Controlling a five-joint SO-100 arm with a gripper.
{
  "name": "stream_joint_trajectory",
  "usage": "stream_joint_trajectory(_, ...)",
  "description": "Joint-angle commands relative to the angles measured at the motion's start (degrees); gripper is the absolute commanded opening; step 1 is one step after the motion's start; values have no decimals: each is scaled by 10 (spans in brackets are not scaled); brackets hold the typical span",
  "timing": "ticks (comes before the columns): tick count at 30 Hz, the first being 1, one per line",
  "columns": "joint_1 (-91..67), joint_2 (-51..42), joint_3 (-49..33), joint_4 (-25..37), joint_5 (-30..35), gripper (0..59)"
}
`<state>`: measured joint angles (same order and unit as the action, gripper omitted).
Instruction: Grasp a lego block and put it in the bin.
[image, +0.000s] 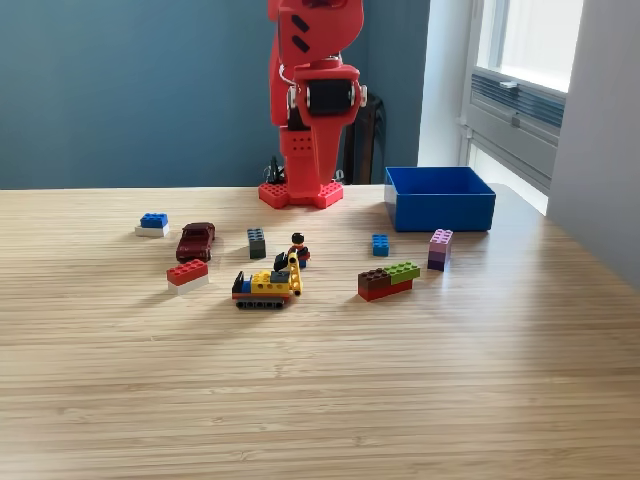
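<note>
The blue bin (443, 209) stands at the back on the exterior view's right, with nothing visible inside from this angle. Lego pieces lie spread across the wooden table: a blue-and-white block (152, 224), a red-and-white block (187, 273), a dark grey block (257, 242), a small blue block (380, 244), a purple stack (440, 249) and a brown, green and red stack (388, 281). The red arm (312, 100) is folded upright over its base (300, 194) at the back centre, far from every block. Its gripper points down, but I cannot make out whether the fingers are open or closed.
A dark red toy car (195, 241), a minifigure (298, 250) and a yellow tracked vehicle (267, 287) sit among the blocks. A window and white wall border the exterior view's right. A blue wall stands behind the table (320, 400).
</note>
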<state>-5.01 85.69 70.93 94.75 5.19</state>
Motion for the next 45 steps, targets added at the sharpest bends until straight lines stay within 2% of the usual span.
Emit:
stream_joint_trajectory(1,8,9,-29,6,2,0)
stream_joint_trajectory(10,47,10,-20,6,-6,0)
stream_joint_trajectory(18,127,4,-22,5,-47,0)
stream_joint_trajectory(23,200,8,-11,-4,-120,0)
stream_joint_trajectory(29,287,10,-8,-31,-273,0)
stream_joint_trajectory(35,346,4,0,-69,-352,0)
stream_joint_trajectory(38,358,4,19,-108,-344,0)
stream_joint_trajectory(42,356,3,41,-140,-271,3)
stream_joint_trajectory(45,349,3,62,-146,-195,108)
